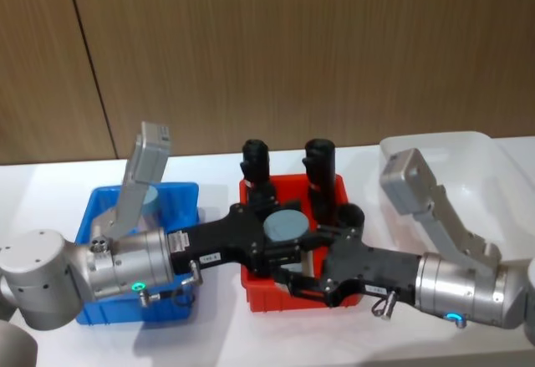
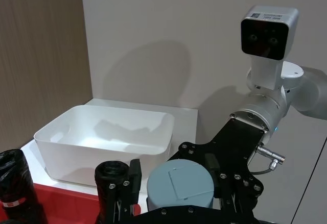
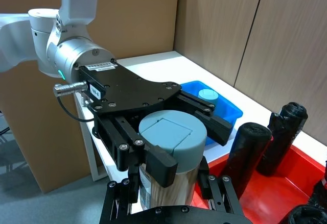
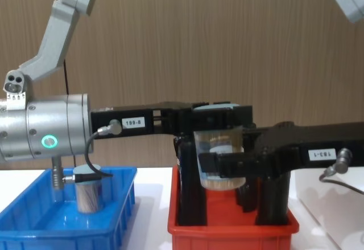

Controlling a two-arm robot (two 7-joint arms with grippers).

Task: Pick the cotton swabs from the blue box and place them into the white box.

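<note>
Nearest to us, over the front of the red bin point(image 4: 227, 230), we see a cotton swab tub point(image 4: 219, 147) held upright in the air, its pale blue lid on top and the pale sticks showing through the clear wall; the left end effector point(image 3: 173, 134) reaches in from the robot's left and is opening around the tub high up, at the lid; the right end effector point(image 4: 224, 166) comes in from the right and sits lower, around the tub's body, and we cannot tell whether it grips or merely flanks it; the tub hangs clear of the bin floor, between the blue box point(image 1: 180, 208) and the white box point(image 2: 102, 157); to the left, on the white tabletop point(image 1: 42, 191), the blue box holds a second cotton swab tub point(image 4: 88, 190), standing upright toward its back; behind the held tub, tall black cylinders point(image 1: 255, 162) stand in the red bin; farther right, the white box rests on the tabletop, just beside the red bin; a wood-panelled wall point(image 1: 292, 49) closes the back.
</note>
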